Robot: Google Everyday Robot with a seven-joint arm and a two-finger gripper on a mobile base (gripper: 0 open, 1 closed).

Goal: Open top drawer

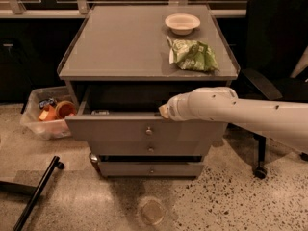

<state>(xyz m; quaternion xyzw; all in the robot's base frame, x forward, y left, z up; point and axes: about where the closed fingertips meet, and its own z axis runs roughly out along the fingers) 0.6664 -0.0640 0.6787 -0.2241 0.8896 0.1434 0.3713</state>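
- The top drawer [110,136] stands partway out beneath the counter [120,42], with its knob [149,130] at centre.
- The gripper [164,112] sits at the drawer front's upper edge, at 1 o'clock from the knob. I cannot tell whether it is parted or closed.
- A bowl [182,23] and a green bag [192,56] lie toward the counter's 2 o'clock.

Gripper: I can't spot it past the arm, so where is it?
The gripper sits mid-frame in the camera view, at the tip of the white arm on the right. It is at the open top drawer's upper front edge, just above its knob.
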